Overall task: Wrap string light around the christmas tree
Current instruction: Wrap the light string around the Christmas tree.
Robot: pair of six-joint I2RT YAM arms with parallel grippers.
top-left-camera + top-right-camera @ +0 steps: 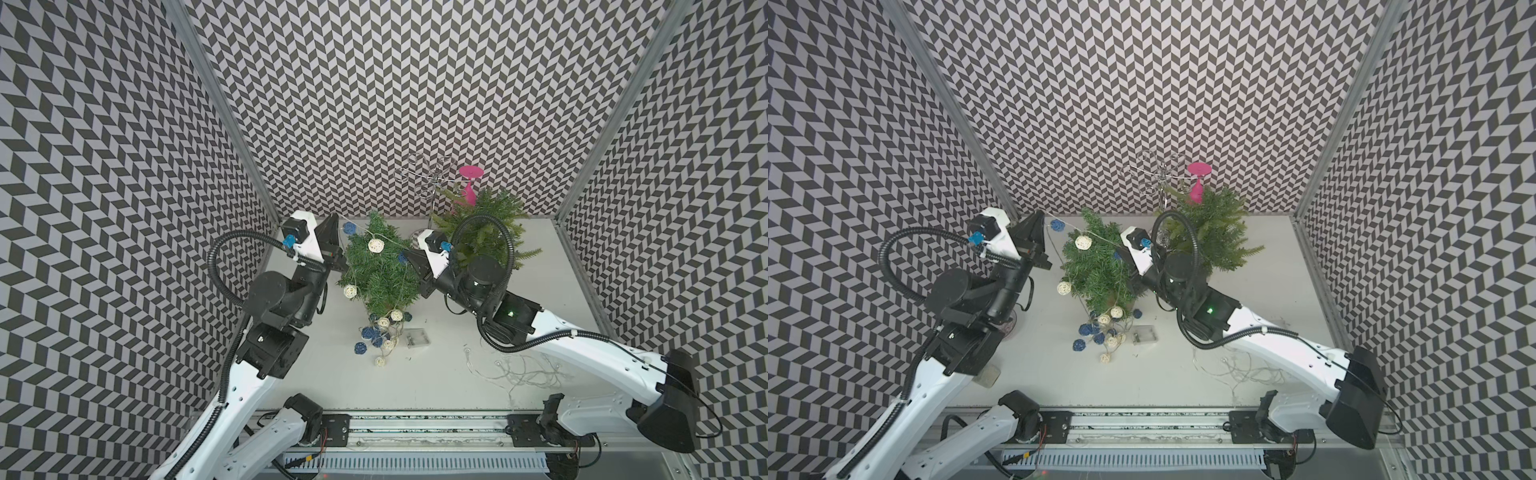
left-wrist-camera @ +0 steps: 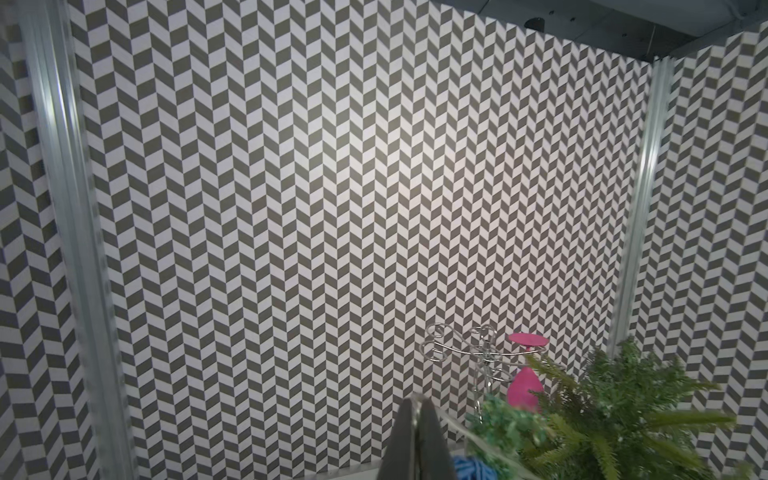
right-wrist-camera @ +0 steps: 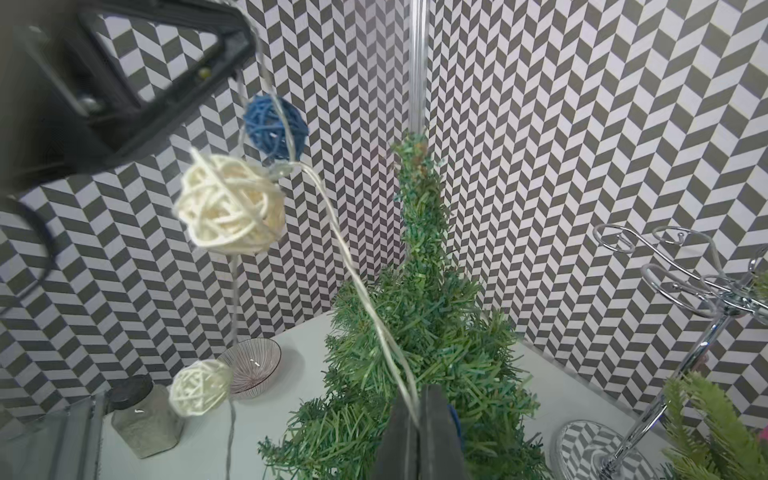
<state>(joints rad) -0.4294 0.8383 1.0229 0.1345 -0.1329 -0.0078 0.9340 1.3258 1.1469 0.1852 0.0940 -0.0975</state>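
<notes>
The small green christmas tree (image 1: 378, 270) (image 1: 1100, 266) (image 3: 419, 316) stands mid-table between both arms. The string light (image 1: 376, 245), a thin wire with white and blue woven balls, drapes over it. Most of the balls lie heaped at the tree's base (image 1: 382, 332) beside a clear battery box (image 1: 417, 337). My left gripper (image 1: 333, 217) (image 2: 417, 401) is raised left of the tree, shut on the wire, with a blue ball (image 3: 274, 126) hanging just below it. My right gripper (image 1: 406, 252) (image 3: 417, 390) is against the tree's right side, shut on the same wire.
A fern-like plant (image 1: 482, 232), a chrome rack (image 1: 432, 178) and a pink glass (image 1: 469, 183) stand at the back right. A second, clear wire tangle (image 1: 523, 370) lies under the right arm. A striped bowl (image 3: 251, 365) and a jar (image 3: 141, 415) sit on the left.
</notes>
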